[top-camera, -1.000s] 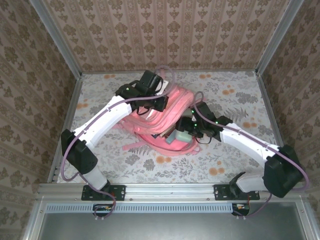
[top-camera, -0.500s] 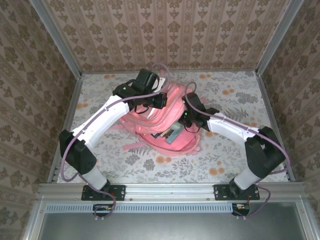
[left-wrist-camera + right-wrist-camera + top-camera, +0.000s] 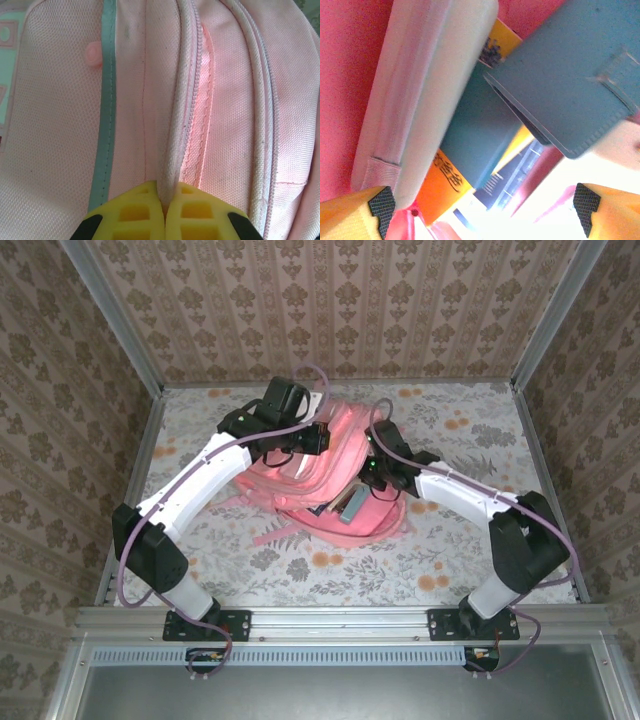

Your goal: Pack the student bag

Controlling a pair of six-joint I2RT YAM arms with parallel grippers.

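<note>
- Bag (image 3: pixel 60 125) seam pinched in closed left gripper (image 3: pixel 165 212).
- Right gripper (image 3: pixel 483 204) has swung over the mouth, jaws spreading wide, seemingly empty: case (image 3: pixel 420 75) and books (image 3: pixel 480 135) look delivered.

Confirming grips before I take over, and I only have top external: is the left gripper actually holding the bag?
Observer: Yes. The left wrist view shows the left gripper shut on a raised seam of the student bag, right beside the zip.
Operator: And the other one?
Observer: In its wrist view the right gripper has its jaws wide apart and grips nothing.
Operator: What's below it?
Observer: Inside the bag there's a pale pouch, a teal case and an orange-yellow book, lying close together.
</note>
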